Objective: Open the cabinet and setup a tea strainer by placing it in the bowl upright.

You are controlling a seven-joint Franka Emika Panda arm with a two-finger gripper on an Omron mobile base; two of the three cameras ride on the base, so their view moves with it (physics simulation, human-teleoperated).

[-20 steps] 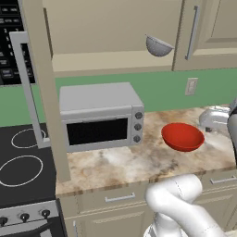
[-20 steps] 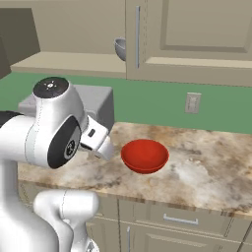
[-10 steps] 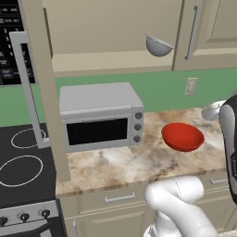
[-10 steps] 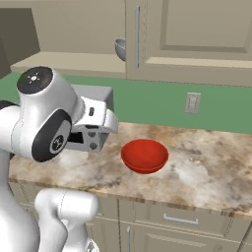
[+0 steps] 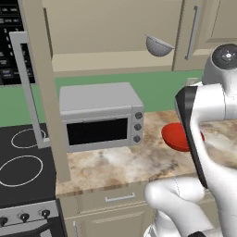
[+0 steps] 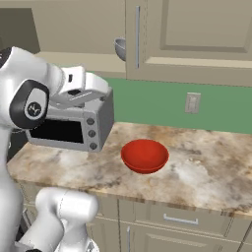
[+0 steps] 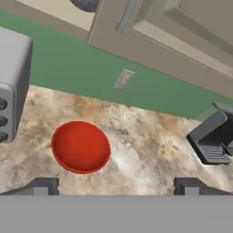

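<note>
Cabinet (image 5: 46,88) door swung open, tea strainer (image 5: 158,45) on shelf, bowl (image 7: 81,146) on counter — hand (image 7: 116,185) released, empty, toaster (image 7: 214,140) beside.

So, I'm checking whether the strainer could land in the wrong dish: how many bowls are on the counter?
1: the red bowl sits on the marble counter, right of the toaster oven. The robot's arm partly hides the counter's right side in the left base view.
</note>
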